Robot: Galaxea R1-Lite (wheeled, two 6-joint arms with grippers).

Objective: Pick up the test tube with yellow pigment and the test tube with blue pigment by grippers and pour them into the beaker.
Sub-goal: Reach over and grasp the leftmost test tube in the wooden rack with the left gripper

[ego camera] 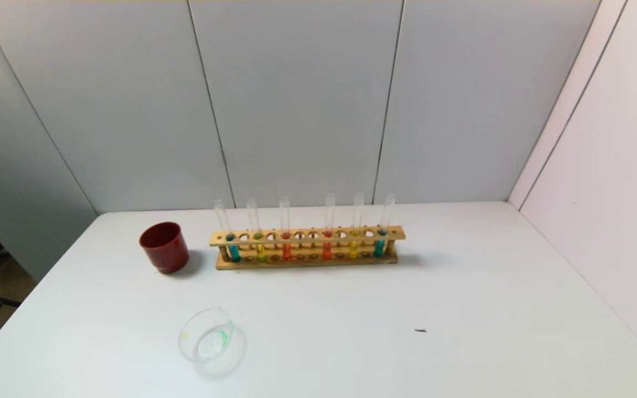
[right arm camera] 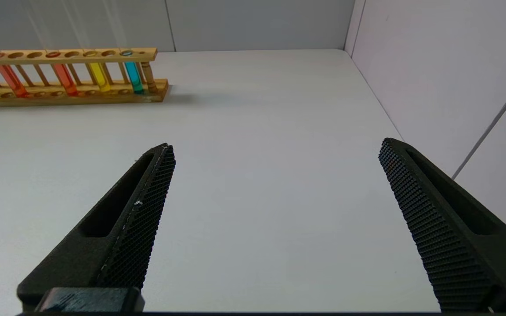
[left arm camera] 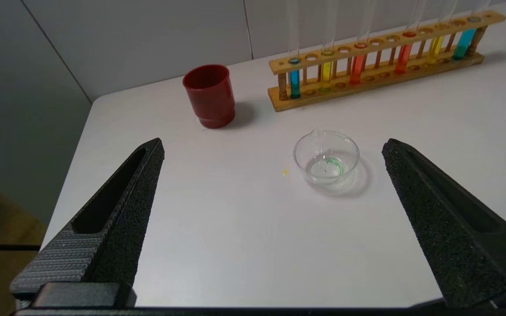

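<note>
A long wooden test tube rack point(ego camera: 307, 249) stands across the far middle of the white table point(ego camera: 462, 309), six slender clear glass tubes upright in it. From the robot's left end: a cyan-blue one, a lime-yellow one, two red-orange tubes point(ego camera: 286, 250), a deeper golden-yellow tube point(ego camera: 353, 247), then a second cyan-blue tube point(ego camera: 379, 246) at the right end.

The test tube with yellow pigment point(ego camera: 261, 251) – lime-yellow liquid, round bottom – sits second from the left, just beside the test tube with blue pigment point(ego camera: 234, 251) in the end slot. Both upright, seated in the rack, nothing touching them.

The small low clear glass beaker point(ego camera: 208, 338) with faint green marks sits on the near left part of the table, well apart from the rack, in front of its left end. It looks nearly empty – only a green trace at the bottom.

An opaque dark-red cup point(ego camera: 164, 247) stands just beside the rack's left end, not touching it.

The left gripper point(left arm camera: 272, 147), black and two-fingered, hovers above the near left table, fingers spread wide, holding nothing, with the beaker seen between the fingertips farther off. The right gripper point(right arm camera: 275, 147) hovers over bare table on the right side, fingers also wide apart and holding nothing, the rack's right end well off. Neither arm shows in the head view.
</note>
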